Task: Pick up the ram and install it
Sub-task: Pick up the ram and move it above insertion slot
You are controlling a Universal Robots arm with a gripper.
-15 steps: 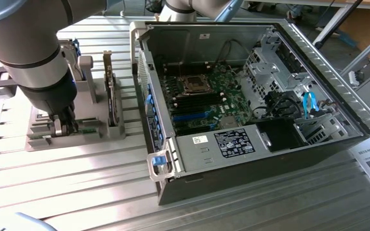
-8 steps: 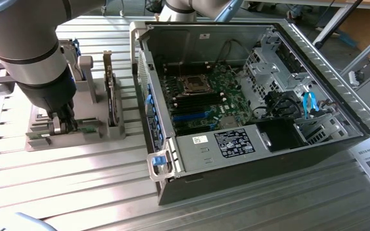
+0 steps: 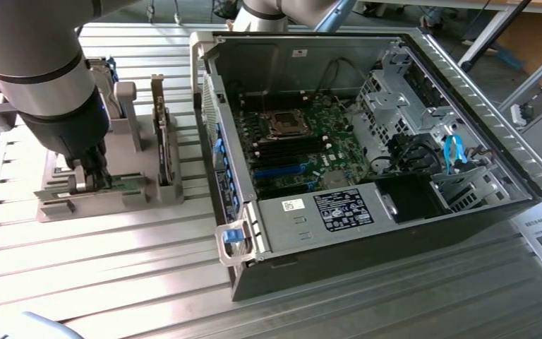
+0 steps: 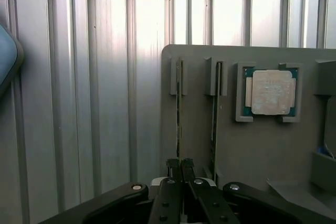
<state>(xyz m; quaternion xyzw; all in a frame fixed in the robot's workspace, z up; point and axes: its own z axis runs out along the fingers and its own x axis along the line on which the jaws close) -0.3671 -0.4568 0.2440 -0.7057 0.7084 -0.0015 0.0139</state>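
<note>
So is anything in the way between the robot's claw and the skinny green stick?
Nothing visible is. The black gripper is at about the middle of the thin green ram stick, which stands on edge in a slot of the grey plastic holder.

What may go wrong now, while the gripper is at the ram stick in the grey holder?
The black gripper pinches just the narrow edge of the thin green ram stick, so it may slip or tilt while leaving the grey slotted holder. The second ram stick stands close beside it, and the gripper might knock it.
</note>
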